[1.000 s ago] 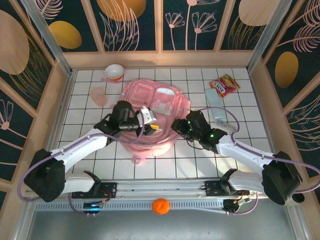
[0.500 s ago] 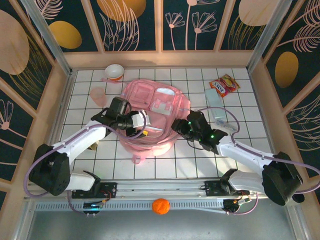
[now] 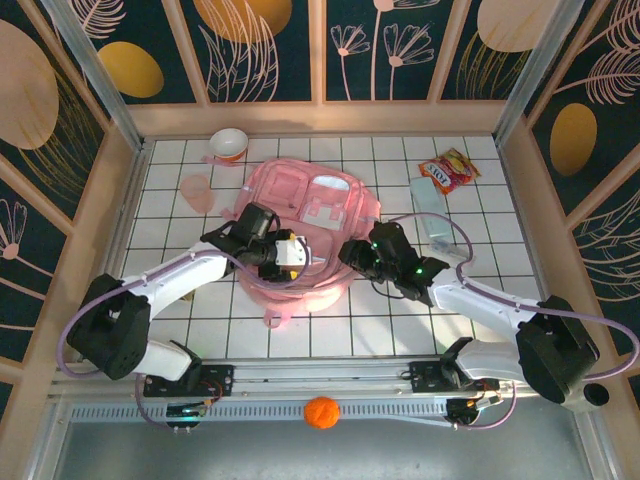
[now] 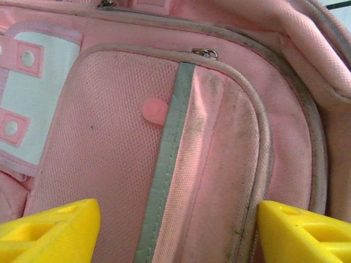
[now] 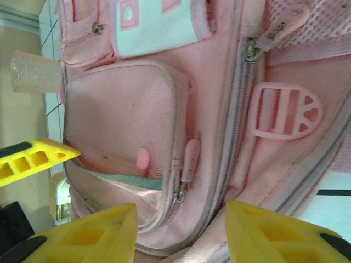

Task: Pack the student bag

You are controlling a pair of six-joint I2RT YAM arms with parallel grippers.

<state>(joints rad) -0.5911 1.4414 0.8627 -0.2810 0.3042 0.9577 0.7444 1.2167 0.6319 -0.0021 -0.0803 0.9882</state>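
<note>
Flat at the middle of the white-tiled desk [image 3: 370, 325], front panels up: the student bag [image 3: 320, 215], pink and by far the largest thing there. Over its near left part, the left claw [image 3: 290, 255], aimed across the fabric toward the other arm. From the left wrist, a close look down on the student bag's [image 4: 109, 137] mesh front pocket, with a grey stripe [image 4: 164, 164] down it and a metal zip pull [image 4: 204, 52] at its top edge. Left claw [image 4: 175, 233] spread wide, one yellow finger at each lower corner, pocket fabric beneath the gap, nothing gripped. At the bag's near right edge, the right claw [image 3: 352, 255], facing the left one across the pocket. From the right wrist, the student bag [image 5: 126, 109] close ahead and turned sideways, a pink pocket zip tab [image 5: 189, 159] just beyond the fingers. Right claw [image 5: 181, 233] about half parted, pink fabric of the bag's edge lying in the gap; impossible to tell whether pinched or merely straddled. Past the pocket in that view, one yellow finger [image 5: 33, 159] of the left claw. Apart from both claws: pink cup [image 3: 197, 190] and bowl [image 3: 229, 143] off the bag's far left, snack packet [image 3: 448, 170] off its far right
</note>
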